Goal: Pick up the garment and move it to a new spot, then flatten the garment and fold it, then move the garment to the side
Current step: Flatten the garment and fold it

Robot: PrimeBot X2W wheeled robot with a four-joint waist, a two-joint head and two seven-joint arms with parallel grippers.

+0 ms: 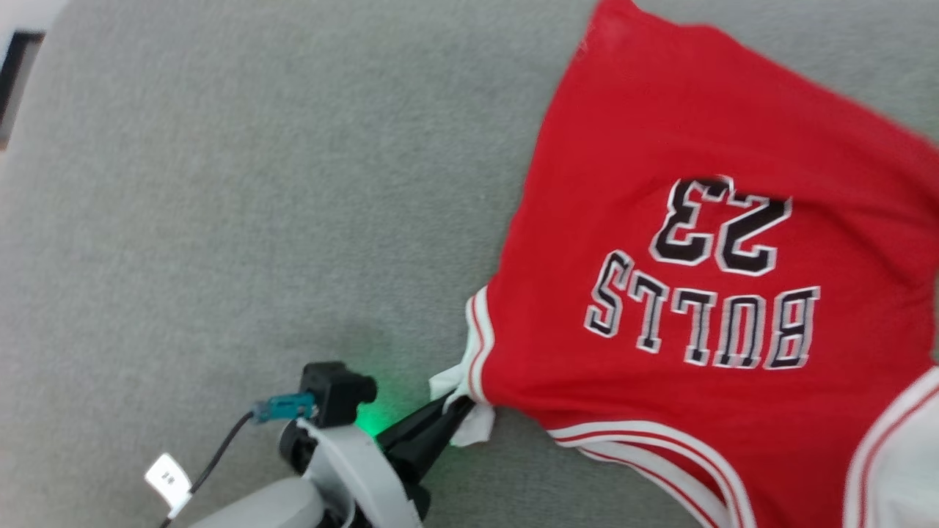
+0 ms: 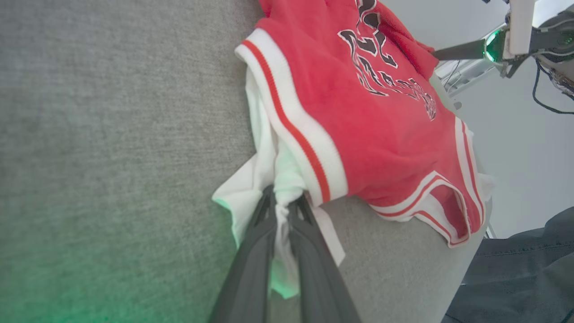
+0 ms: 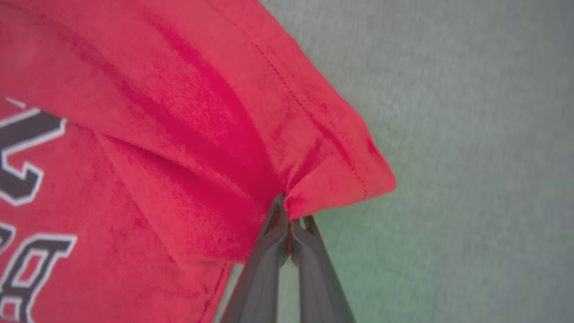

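On the grey surface (image 1: 220, 183), jersey (image 1: 697, 257) looks limp and light; left gripper (image 2: 285, 204) pinches its white armhole cloth, right gripper (image 3: 290, 217) clamps its red hem corner.

Head cam looks steeply down from above; both wrist cams close-in, low; all share garment (image 1: 660, 220).

1. One jersey (image 1: 660, 220), bearing two digits and five letters.
2. Two grippers: left gripper (image 1: 462, 403), right gripper (image 3: 289, 220), two fingers each.
3. One grey surface (image 1: 220, 220).
4. Two black cables (image 1: 220, 447).
5. One blue connector (image 1: 282, 405).
6. One white tag (image 1: 167, 477).
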